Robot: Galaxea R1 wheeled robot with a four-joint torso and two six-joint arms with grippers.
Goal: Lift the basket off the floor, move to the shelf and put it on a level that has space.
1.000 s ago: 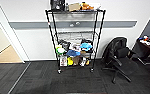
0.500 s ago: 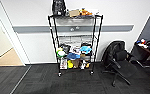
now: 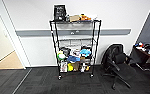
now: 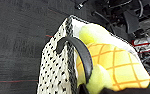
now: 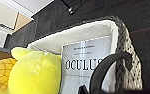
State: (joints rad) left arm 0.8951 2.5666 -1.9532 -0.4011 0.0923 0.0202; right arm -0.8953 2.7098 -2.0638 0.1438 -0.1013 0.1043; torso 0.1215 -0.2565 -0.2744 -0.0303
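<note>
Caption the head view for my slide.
Black wire shelf against a white wall, lower tiers cluttered, office chair beside it on dark carpet.

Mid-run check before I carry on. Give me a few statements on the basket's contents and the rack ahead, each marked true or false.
1. The basket holds a yellow plush toy. True.
2. A white box printed OCULUS stands inside the basket. True.
3. The shelf has its second tier from the top packed with items. False: that tier looks bare; the clutter is on the lower tiers and on top.
4. A black office chair stands left of the shelf in the head view. False: it is to the right.
5. The basket has dark curved handles. True.
</note>
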